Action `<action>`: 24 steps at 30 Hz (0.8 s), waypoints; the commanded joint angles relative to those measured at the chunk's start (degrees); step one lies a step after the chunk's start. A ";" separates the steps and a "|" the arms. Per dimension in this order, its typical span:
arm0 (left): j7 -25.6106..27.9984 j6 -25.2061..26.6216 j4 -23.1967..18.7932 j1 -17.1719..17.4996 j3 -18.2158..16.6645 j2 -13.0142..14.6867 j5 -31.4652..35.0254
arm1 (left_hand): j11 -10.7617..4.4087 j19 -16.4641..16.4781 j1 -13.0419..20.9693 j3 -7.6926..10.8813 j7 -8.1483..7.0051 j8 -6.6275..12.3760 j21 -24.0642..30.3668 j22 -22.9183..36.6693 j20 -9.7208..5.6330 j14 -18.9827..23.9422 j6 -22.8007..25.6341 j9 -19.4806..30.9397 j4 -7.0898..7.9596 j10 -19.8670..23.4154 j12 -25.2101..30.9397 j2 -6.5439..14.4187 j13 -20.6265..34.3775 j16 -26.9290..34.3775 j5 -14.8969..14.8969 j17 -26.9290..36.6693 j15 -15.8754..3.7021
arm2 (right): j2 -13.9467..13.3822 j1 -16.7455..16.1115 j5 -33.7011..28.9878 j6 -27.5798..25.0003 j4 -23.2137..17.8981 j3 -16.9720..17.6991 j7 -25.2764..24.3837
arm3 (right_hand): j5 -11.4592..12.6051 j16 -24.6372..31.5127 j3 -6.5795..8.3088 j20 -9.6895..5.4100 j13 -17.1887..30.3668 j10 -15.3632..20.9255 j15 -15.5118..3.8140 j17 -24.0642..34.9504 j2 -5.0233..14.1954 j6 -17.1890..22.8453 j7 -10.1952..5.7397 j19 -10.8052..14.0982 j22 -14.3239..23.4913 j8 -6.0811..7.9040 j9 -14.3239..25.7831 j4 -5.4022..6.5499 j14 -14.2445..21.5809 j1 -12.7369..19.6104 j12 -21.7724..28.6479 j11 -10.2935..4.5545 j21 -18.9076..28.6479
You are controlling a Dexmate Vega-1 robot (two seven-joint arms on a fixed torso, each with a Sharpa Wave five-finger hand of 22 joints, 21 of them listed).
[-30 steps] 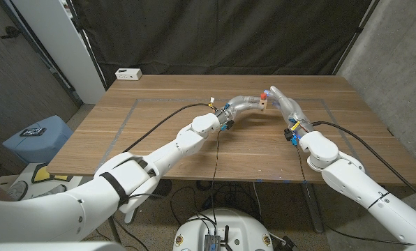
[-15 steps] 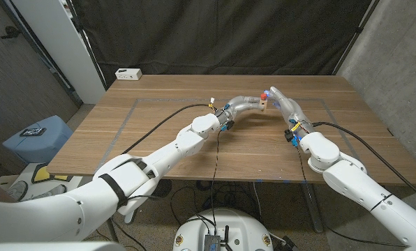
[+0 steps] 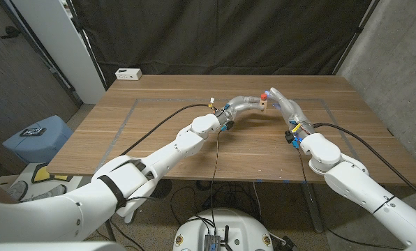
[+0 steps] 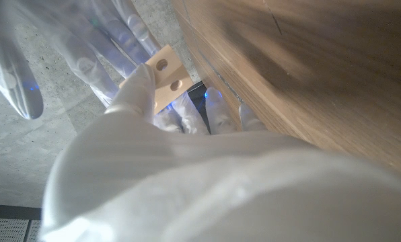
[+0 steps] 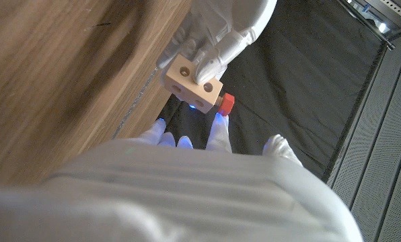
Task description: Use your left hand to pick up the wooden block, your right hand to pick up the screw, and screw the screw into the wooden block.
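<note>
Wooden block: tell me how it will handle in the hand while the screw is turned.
The wooden block looks rigid, so probably no flex. It is small beside the left hand gripping it, so likely light. Flat faces should resist rolling, though it might twist as the red screw turns.

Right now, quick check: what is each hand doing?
Left hand: holds the wooden block off the table.
Right hand: at the red screw in the block's top end; it is open, not gripping it.

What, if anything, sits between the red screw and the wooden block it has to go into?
Nothing visible does. The left hand holds the wooden block above the table, and the red screw at the right hand is already in the block's top end.
</note>
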 commanded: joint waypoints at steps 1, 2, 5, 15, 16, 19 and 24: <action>0.12 0.28 -1.14 0.51 0.02 0.47 -0.07 | -0.02 0.40 -1.48 4.84 1.73 0.38 0.16 0.12 -0.09 0.49 2.18 0.31 4.34 0.41 0.65 1.90 1.59 0.42 0.31 0.10 -2.07 | -0.27 -1.06 -0.34 -0.41 -1.04 0.25 -0.61 | 0.37 0.48 0.51 -0.03 0.09 -0.06 -0.05 0.06 0.03 0.31 -0.06 0.07 0.09 0.33 0.06 -0.02 -2.04 -0.10 0.47 -0.28 0.21; 0.12 0.29 -1.22 0.55 0.00 0.52 -0.10 | -0.01 0.39 -1.49 4.84 1.75 0.37 0.16 0.12 -0.05 0.45 2.17 0.31 4.37 0.37 0.64 1.97 1.60 0.42 0.31 0.13 -2.05 | -0.27 -1.09 -0.35 -0.53 -1.12 0.26 -0.69 | 0.37 0.48 0.52 0.01 0.09 -0.08 -0.05 0.06 0.03 0.31 -0.10 0.07 0.09 0.32 0.06 -0.02 -2.04 -0.11 0.47 -0.23 0.21; 0.13 0.25 -1.35 0.63 -0.05 0.61 -0.14 | 0.01 0.39 -1.47 4.89 1.70 0.35 0.16 0.11 -0.02 0.49 2.12 0.31 4.37 0.28 0.61 2.01 1.60 0.42 0.32 0.12 -2.04 | -0.41 -1.27 -0.55 -0.56 -1.40 0.26 -0.71 | 0.37 0.49 0.56 0.03 0.09 -0.02 -0.03 0.05 0.02 0.39 -0.13 0.06 0.09 0.34 0.06 -0.04 -2.03 -0.12 0.49 -0.31 0.21; 0.11 0.43 -2.19 1.05 -0.11 1.11 -0.20 | 0.08 0.51 -1.48 4.88 1.82 0.33 0.20 0.11 -0.03 0.41 2.06 0.31 4.36 0.35 0.66 2.01 1.61 0.39 0.30 0.14 -2.03 | -0.61 -2.32 -0.81 -1.37 -2.76 0.61 -1.65 | 0.37 0.60 0.68 0.02 0.09 0.18 -0.11 0.03 0.02 0.71 -0.20 0.09 0.09 0.41 0.06 -0.09 -1.80 -0.15 0.55 -0.32 0.23; 0.17 0.47 -2.45 1.16 -0.12 1.25 -0.17 | 0.08 0.50 -1.46 4.88 1.83 0.32 0.19 0.11 -0.02 0.38 2.05 0.31 4.34 0.37 0.67 2.01 1.61 0.37 0.30 0.14 -2.05 | -0.71 -2.49 -0.89 -1.32 -2.92 0.65 -1.65 | 0.37 0.60 0.70 0.01 0.09 0.19 -0.12 0.02 0.02 0.72 -0.18 0.09 0.09 0.41 0.06 -0.10 -1.80 -0.14 0.55 -0.34 0.23; 0.21 0.64 -2.89 1.32 -0.15 1.48 -0.18 | 0.03 0.51 -1.44 4.89 1.88 0.37 0.20 0.11 -0.02 0.42 2.18 0.31 4.32 0.35 0.66 1.98 1.61 0.38 0.29 0.13 -2.06 | -0.69 -2.68 -0.91 -1.46 -3.24 0.69 -1.78 | 0.37 0.61 0.74 -0.02 0.09 0.22 -0.11 0.01 0.03 0.84 -0.20 0.12 0.09 0.43 0.06 -0.12 -1.79 -0.14 0.56 -0.36 0.25; 0.32 0.88 -3.60 1.56 -0.15 1.83 -0.12 | 0.03 0.53 -1.41 4.92 1.89 0.36 0.20 0.11 -0.03 0.39 2.15 0.31 4.30 0.37 0.68 2.01 1.61 0.36 0.30 0.12 -2.04 | -0.76 -2.89 -1.08 -1.42 -3.45 0.69 -1.72 | 0.38 0.61 0.82 -0.03 0.09 0.25 -0.11 0.00 0.02 0.93 -0.19 0.16 0.09 0.43 0.06 -0.16 -1.78 -0.15 0.56 -0.36 0.26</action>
